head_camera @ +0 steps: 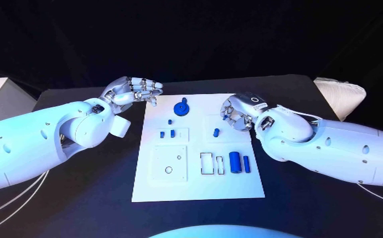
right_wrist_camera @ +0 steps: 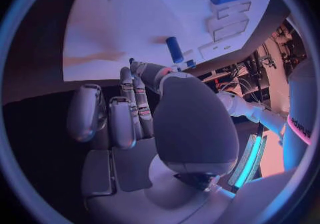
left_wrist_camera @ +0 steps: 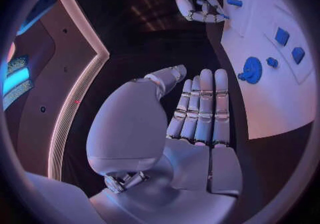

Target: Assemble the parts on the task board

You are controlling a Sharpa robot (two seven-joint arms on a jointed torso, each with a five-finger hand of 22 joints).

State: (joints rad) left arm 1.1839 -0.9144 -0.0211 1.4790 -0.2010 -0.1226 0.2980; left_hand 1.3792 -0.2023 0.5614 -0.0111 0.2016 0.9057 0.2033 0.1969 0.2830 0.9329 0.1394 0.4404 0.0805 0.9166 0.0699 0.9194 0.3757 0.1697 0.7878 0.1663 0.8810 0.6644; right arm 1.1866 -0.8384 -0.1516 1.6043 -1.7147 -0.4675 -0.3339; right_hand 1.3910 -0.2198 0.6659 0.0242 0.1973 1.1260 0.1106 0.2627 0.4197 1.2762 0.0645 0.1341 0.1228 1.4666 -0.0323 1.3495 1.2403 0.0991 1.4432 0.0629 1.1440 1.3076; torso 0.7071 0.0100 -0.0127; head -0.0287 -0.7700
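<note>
Black cloth covers my table, and the white task board lies in the middle of it, long side running away from me. I count seven blue parts on the board in the head view. One round disc with a knob sits at the far end. Below it come a tiny peg, then a pair of small pegs side by side, and a lone short pin toward the right. Near the right edge, a thick cylinder lies beside a thin rod, close but apart.

My left hand hovers at the board's far left corner, off the plate, its fingers partly bent and close together, holding nothing. My right hand hangs over the board's right edge, just beside the short pin, fingers bent loosely downward with a small blue peg in them; I cannot tell whether the tips touch the board.
</note>
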